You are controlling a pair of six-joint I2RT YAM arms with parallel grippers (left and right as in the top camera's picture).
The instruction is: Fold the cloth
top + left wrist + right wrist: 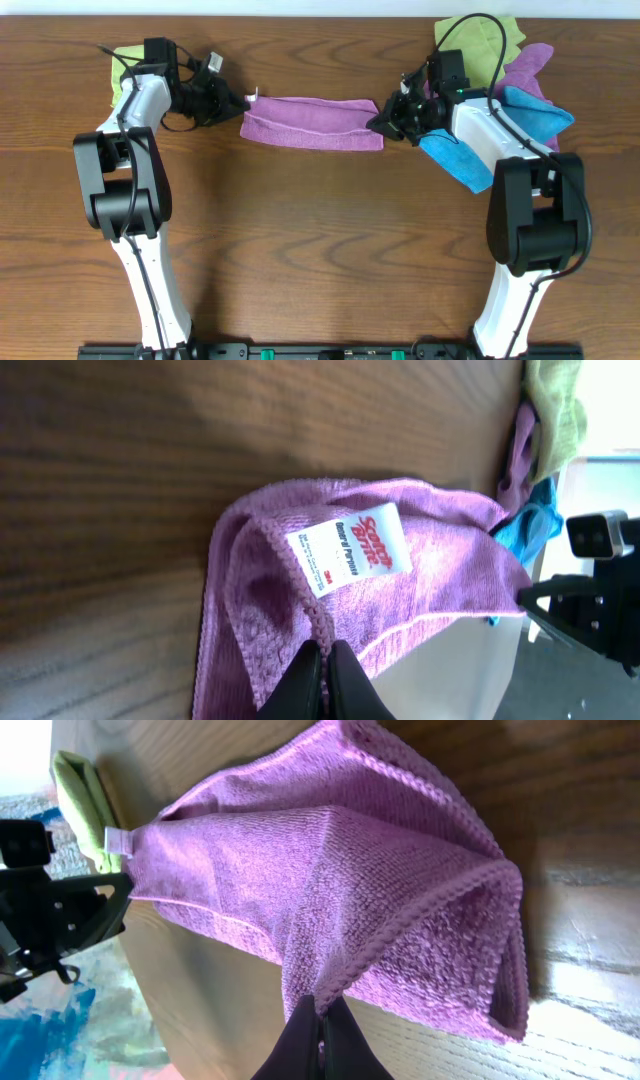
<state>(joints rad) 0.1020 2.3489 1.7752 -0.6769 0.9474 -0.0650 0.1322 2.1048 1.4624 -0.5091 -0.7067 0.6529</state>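
The left pincer [244,102] is closed on the left end of the cloth [312,122], just beside the white tag [350,547]. The cloth is stretched as a folded strip between both pincers, over the far middle of the tabletop [300,230]. The right pincer [380,122] is clamped on the right end. A blue cloth [450,160] is seen under the right arm.

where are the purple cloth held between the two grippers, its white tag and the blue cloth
purple cloth [312,124], overhead view, middle of the folded strip
white tag [352,547], left wrist view, centre of the printed label
blue cloth [455,162], overhead view, lower corner beside the right arm
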